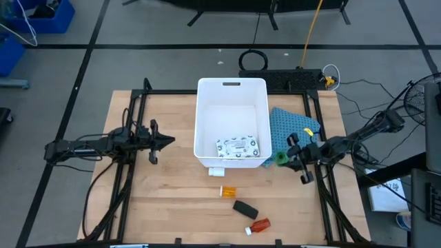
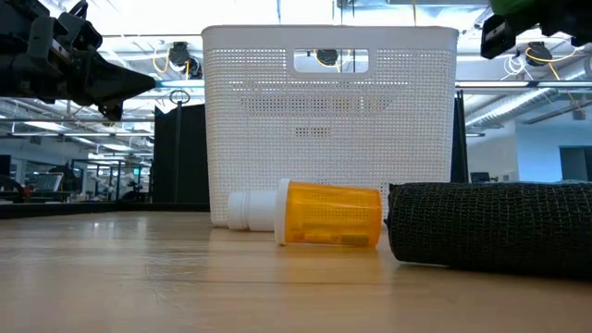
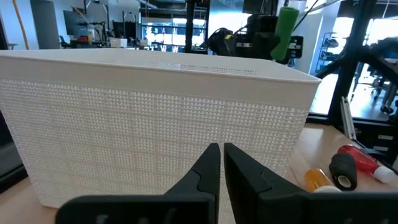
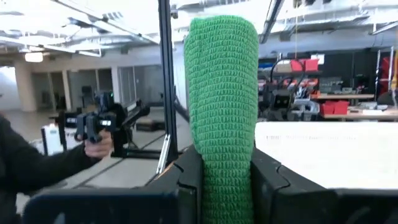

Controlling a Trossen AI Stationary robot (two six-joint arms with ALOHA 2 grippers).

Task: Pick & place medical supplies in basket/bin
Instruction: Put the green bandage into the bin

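Fingers of the right gripper (image 4: 222,180) pinching the green roll (image 4: 222,93), one on each side, roll standing straight up between them. Held up off the table, just beside the white bin (image 1: 231,124), on the bin's right side, over the edge of the blue cloth (image 1: 295,127). Bin lying to the left of the roll, so probably a short sideways trip over the right wall, then a drop. Long side of the roll pointing up and down, so likely to go in end first. Right arm much nearer to this job than the other one.

Left gripper (image 1: 167,142) waiting on the bin's left side, near but not touching, fingers pressed together on nothing, tips aimed at the bin's wall.

Inside the bin: one flat white packet (image 1: 238,147), lying at the near end.

In front of the bin, on the wood table (image 1: 165,207): one orange vial (image 1: 228,191) with a white cap, lying on its side, close to the bin. Next out, one black roll (image 1: 245,208), also on its side. Farthest out, one red bottle (image 1: 259,224) with a white cap, lying down too. One small white bottle touching the bin's front wall.

Count: two grippers, one bin, one cloth, six supplies. One supply in the bin, one in the air, four left on the table.
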